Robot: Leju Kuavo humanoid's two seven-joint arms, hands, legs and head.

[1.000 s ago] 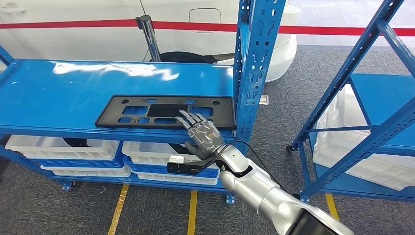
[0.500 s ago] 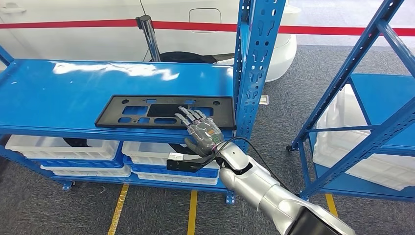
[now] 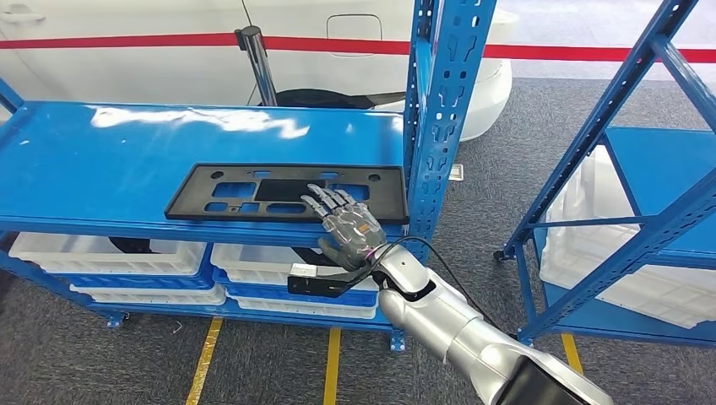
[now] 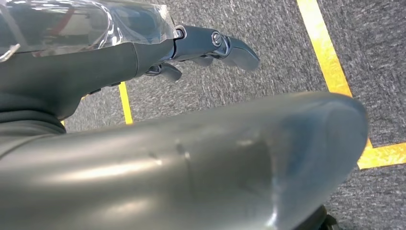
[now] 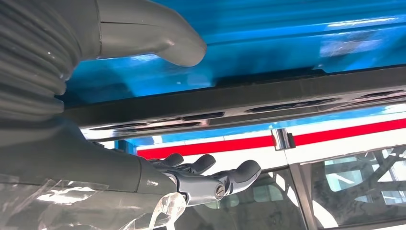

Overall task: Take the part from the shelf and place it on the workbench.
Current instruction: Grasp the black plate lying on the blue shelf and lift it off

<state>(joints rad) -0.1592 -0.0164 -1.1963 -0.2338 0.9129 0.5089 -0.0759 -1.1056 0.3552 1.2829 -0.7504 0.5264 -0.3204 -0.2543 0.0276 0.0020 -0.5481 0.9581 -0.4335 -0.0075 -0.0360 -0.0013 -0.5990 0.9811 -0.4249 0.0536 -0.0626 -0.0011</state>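
Observation:
The part is a flat black plastic panel with several cut-outs (image 3: 253,192), lying near the front edge of the blue shelf (image 3: 101,160). My right hand (image 3: 348,226) is at the panel's near right end, its fingers spread over the top and its thumb in front of the shelf's front lip. In the right wrist view the fingers (image 5: 210,177) and the thumb (image 5: 158,33) stand apart on either side of the panel's dark edge (image 5: 287,96) and do not clamp it. My left hand (image 4: 143,52) hangs over the carpet with its fingers extended, holding nothing.
A blue upright post (image 3: 439,110) stands just right of the panel. White bins (image 3: 110,253) fill the level below the shelf. A second blue rack (image 3: 659,169) stands at the right, and a white car (image 3: 338,51) is behind. Yellow lines (image 3: 203,363) mark the grey carpet.
My right hand crept slightly upward at the panel's edge a second ago. It has held nearly still since then, and the panel has not moved.

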